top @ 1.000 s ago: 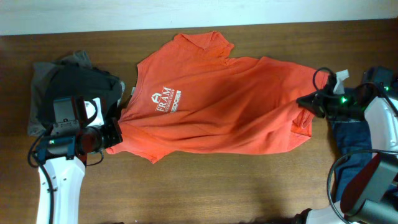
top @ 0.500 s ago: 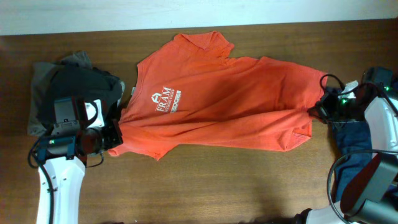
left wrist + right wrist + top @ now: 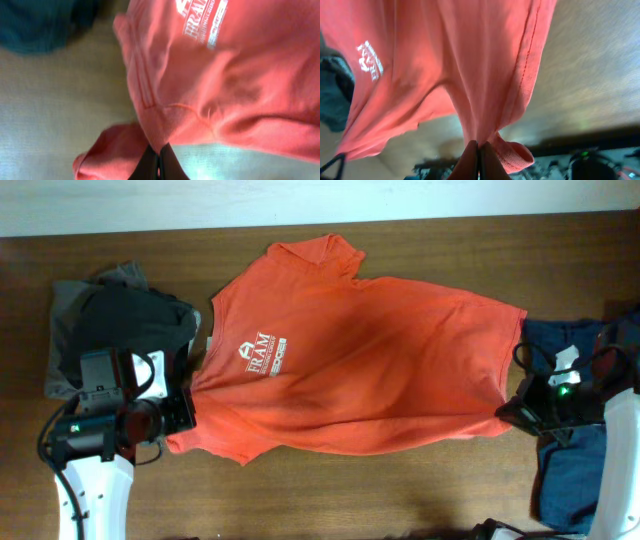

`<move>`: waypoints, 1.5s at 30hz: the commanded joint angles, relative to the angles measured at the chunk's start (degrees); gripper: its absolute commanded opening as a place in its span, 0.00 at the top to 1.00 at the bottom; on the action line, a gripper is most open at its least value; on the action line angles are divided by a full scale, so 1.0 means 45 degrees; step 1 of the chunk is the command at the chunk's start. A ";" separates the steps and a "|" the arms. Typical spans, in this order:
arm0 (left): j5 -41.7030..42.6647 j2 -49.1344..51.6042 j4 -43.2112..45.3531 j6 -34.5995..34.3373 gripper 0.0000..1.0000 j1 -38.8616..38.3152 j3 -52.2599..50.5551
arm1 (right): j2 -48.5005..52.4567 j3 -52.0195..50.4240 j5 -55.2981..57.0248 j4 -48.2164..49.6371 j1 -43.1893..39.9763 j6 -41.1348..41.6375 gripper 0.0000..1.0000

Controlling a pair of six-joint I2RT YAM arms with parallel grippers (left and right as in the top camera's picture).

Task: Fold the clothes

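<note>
Orange T-shirt lies spread beside the dark clothes pile, left gripper clamped on its pile-side edge, right gripper clamped on the far hem; recommend even tension, smoothing wrinkles before folding.

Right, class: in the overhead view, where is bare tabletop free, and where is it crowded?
Free: the table strip along the near edge, below the orange shirt; also the far right corner beyond the blue jeans. Crowded: left side, with the dark clothes pile and left gripper; right side, with jeans and right gripper.
</note>
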 commanded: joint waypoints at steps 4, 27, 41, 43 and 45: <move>0.0063 0.1447 0.1812 0.0321 1.00 0.0078 0.0345 | 0.1515 0.0078 0.0753 0.2025 -0.0029 0.0491 0.95; 0.0661 0.3031 -0.0534 0.3327 0.62 -0.0680 0.1389 | 0.5945 0.0078 -0.0194 0.5246 0.1039 0.0083 0.51; -0.0826 0.5586 0.1656 0.1472 0.57 -0.4342 -0.1409 | 0.5945 0.0078 -0.0204 0.5202 0.1039 0.0092 0.51; -0.0981 0.6445 0.2215 0.1520 0.54 -0.4342 -0.1409 | 0.5945 0.0078 -0.0204 0.5202 0.1039 0.0092 0.50; -0.1243 0.7572 0.2846 0.1525 0.53 -0.4342 -0.1409 | 0.5945 0.0078 -0.0204 0.5197 0.1039 0.0087 0.51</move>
